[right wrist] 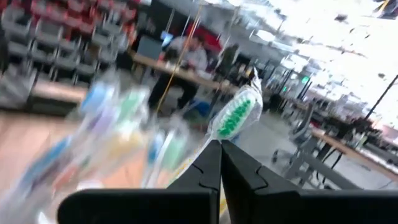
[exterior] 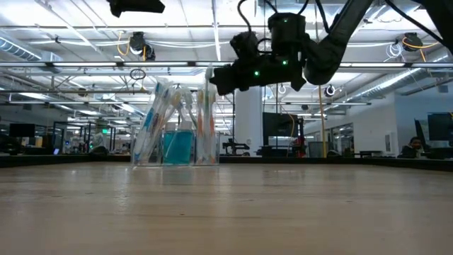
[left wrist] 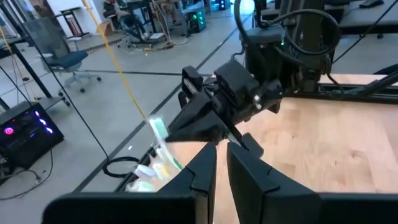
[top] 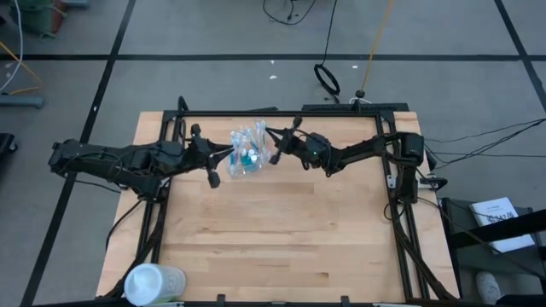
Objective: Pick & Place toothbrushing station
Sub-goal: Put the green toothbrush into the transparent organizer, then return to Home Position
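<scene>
The clear plastic cup (top: 247, 153) is standing near the middle of the table's (top: 281, 239) far edge, packed with pastel toothbrushes (exterior: 177, 117) and a teal toothpaste tube (exterior: 177, 147). The right end effector (top: 275, 152) is reaching in just beside the cup's rim, its fingers pinching a toothbrush with green bristles (right wrist: 235, 118). The left end effector (top: 213, 175) is hovering close on the cup's other side, fingers narrow and gripping nothing. A white cylindrical container (top: 153, 284) is standing at the near left corner.

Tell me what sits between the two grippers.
In the high view, the clear plastic cup of pastel toothbrushes stands between the left gripper and right gripper.
</scene>
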Available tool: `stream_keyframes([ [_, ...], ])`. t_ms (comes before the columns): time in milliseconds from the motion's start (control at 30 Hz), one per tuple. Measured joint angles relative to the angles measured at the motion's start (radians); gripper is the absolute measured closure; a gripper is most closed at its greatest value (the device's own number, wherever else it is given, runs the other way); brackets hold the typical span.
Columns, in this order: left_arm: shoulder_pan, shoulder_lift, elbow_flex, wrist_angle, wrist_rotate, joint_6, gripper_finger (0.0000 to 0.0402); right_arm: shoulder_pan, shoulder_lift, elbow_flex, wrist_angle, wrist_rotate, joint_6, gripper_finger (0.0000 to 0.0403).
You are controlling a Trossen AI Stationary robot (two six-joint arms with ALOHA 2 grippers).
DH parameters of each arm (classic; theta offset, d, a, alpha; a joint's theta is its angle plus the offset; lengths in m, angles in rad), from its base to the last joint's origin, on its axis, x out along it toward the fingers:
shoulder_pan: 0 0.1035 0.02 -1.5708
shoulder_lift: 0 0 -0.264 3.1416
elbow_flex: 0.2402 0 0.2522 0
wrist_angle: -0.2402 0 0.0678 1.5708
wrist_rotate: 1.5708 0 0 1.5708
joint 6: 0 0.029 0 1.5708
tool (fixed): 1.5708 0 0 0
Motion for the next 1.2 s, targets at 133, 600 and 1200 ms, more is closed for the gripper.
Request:
stream_keyframes([
  [133,0.000,0.000,0.000,-0.022,0.000,-0.014,0.0357,0.000,0.002,0.000,-0.111,-0.001,-0.001,0.0403],
  [600,-0.021,0.000,0.000,-0.150,0.006,-0.222,0.0357,0.033,-0.001,0.000,-0.289,-0.001,-0.021,0.0401],
  [1200,-0.079,-0.053,-0.001,-0.207,0.006,-0.328,0.0357,0.164,-0.233,-0.005,-0.740,0.345,-0.149,0.0275],
])
